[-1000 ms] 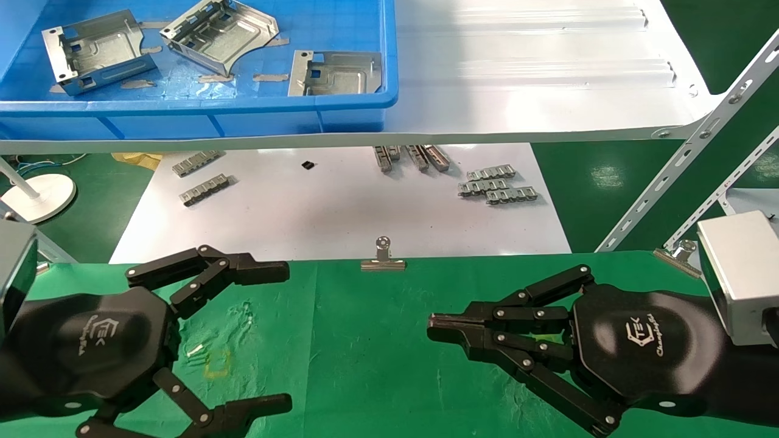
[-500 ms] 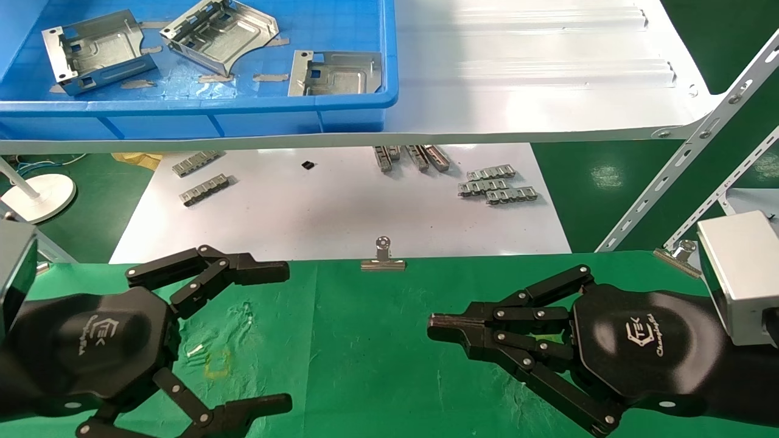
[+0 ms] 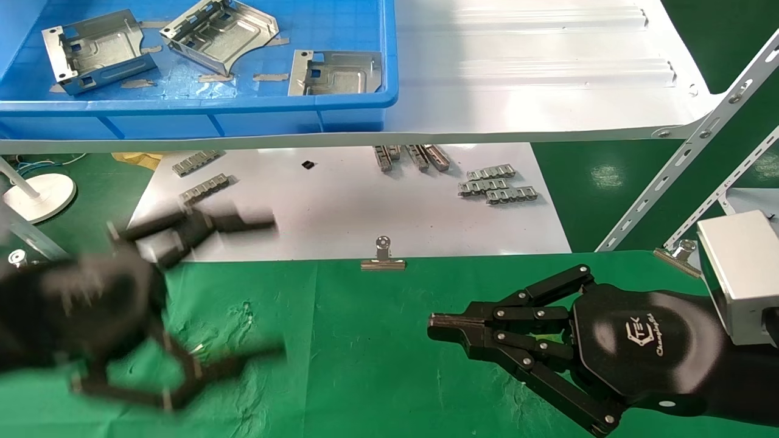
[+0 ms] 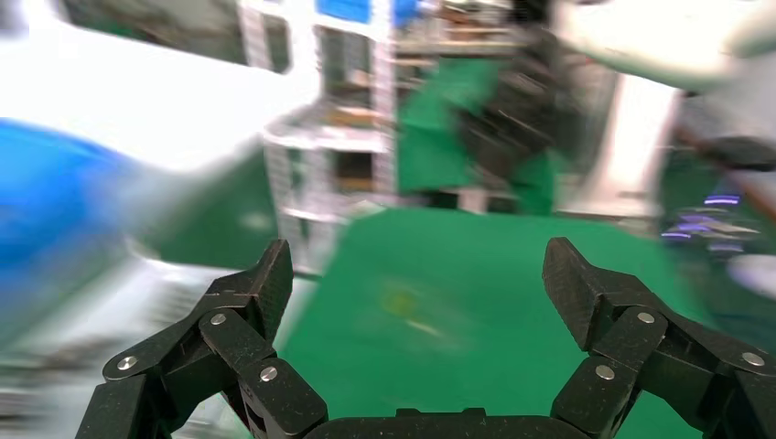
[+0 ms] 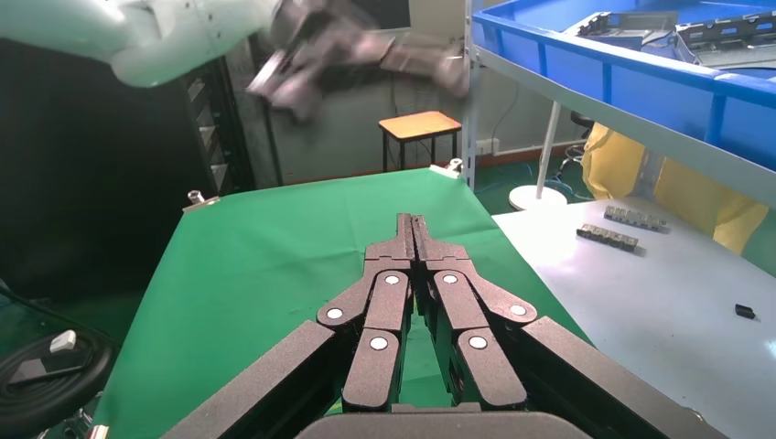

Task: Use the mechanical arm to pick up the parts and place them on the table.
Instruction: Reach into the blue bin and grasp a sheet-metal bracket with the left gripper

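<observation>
Head view: the left gripper (image 3: 268, 289) is seen smeared by motion over the table's (image 3: 365, 340) left edge, its upper finger reaching past the far edge over the white sheet (image 3: 341, 207). In the left wrist view its fingers (image 4: 247, 302) are spread wide apart, with nothing between them. The right gripper (image 3: 435, 325) is held over the table's right side, about midway between the front and far edges, with its fingers pressed together and nothing clamped; the right wrist view shows the two tips (image 5: 412, 229) meeting above the green cloth. Three parts (image 3: 213, 33) are laid in the blue bin (image 3: 243, 118) on the white shelf (image 3: 523, 73), beyond the table's far edge toward the left corner. A binder clip (image 3: 382, 258) is fixed at the middle of the far edge. Small link strips (image 3: 496, 185) are scattered on the white sheet.
</observation>
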You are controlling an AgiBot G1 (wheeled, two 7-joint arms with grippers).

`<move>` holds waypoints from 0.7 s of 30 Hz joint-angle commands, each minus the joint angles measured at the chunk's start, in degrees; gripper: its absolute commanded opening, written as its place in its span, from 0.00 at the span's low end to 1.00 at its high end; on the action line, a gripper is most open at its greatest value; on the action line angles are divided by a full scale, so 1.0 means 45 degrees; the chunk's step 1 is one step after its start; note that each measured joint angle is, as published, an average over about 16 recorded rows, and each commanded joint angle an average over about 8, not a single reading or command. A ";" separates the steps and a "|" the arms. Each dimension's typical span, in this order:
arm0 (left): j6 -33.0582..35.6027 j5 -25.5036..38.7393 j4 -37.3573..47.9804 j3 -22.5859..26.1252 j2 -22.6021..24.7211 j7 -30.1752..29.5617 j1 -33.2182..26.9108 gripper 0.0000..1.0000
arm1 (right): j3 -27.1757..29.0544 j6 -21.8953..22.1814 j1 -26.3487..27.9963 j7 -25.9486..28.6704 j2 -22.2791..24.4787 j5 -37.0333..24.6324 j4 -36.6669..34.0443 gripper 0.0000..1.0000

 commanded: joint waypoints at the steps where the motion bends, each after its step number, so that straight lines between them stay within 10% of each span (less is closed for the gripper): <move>1: -0.0384 0.0075 0.0004 -0.0178 -0.0023 -0.0078 -0.0542 1.00 | -0.0001 -0.0001 0.0001 -0.0001 0.0000 0.0000 -0.0002 0.00; 16: -0.5486 0.8087 0.7563 0.3265 0.4203 -0.1242 -0.8393 1.00 | -0.0009 0.0000 0.0004 -0.0005 0.0002 0.0005 -0.0004 0.00; 21: -0.6719 0.9783 1.0507 0.4110 0.5524 -0.1149 -0.9940 0.45 | -0.0011 0.0001 0.0005 -0.0006 0.0003 0.0006 -0.0004 0.00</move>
